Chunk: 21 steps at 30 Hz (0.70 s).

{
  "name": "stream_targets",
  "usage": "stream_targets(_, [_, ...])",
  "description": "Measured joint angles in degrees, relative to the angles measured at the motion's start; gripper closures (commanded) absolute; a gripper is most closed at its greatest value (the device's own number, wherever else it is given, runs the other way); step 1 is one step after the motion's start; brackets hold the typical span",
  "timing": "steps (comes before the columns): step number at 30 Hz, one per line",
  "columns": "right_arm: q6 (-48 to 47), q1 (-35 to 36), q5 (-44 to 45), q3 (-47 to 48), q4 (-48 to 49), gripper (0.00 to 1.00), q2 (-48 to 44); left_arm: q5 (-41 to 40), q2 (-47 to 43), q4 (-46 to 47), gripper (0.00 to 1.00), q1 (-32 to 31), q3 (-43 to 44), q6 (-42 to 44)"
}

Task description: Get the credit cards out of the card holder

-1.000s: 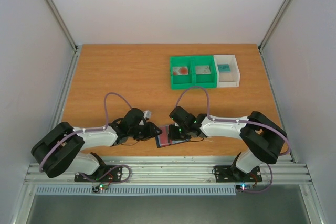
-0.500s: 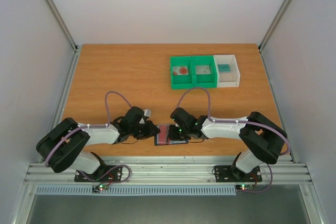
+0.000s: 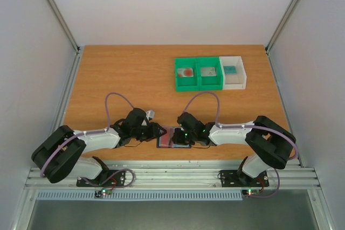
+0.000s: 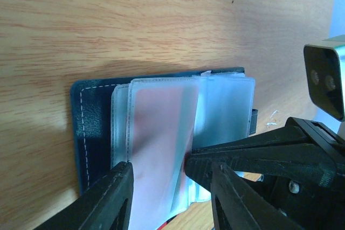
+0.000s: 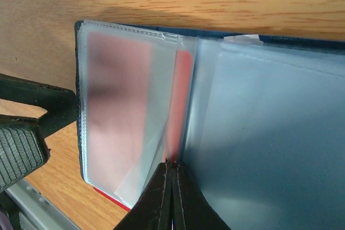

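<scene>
The card holder (image 3: 166, 139) lies open near the table's front edge between both grippers; its navy cover (image 4: 89, 127) shows in the left wrist view. Frosted clear sleeves (image 5: 253, 133) fan out of it. A pink-red credit card (image 4: 161, 133) sits inside one sleeve, and a red card edge (image 5: 182, 95) shows in the fold between sleeves. My left gripper (image 4: 170, 176) is open and straddles the sleeve holding the card. My right gripper (image 5: 172, 166) is shut, its tips pressed into the crease between sleeves at the red edge; whether they pinch anything is hidden. In the left wrist view its black finger (image 4: 253, 152) touches the sleeve from the right.
Two joined green bins (image 3: 198, 74) and a white bin (image 3: 233, 72) stand at the back right, each with a small item inside. The table's front edge and a metal rail (image 3: 172, 175) run just in front of the card holder. Side walls enclose the table.
The card holder has turned from tilted to square and shifted slightly left. My right gripper has closed. My left gripper opened wider around the sleeve.
</scene>
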Motion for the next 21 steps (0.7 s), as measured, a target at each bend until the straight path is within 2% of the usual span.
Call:
stream_targets(14, [1.01,0.11,0.22,-1.62,2.67,0.99,-0.48,1.55,0.46,0.20,0.56,0.00,0.00,-0.33])
stream_targets(21, [1.22,0.22,0.48,-1.90,3.10,0.99,-0.61,1.77,0.66,0.48,0.44,0.00,-0.02,-0.90])
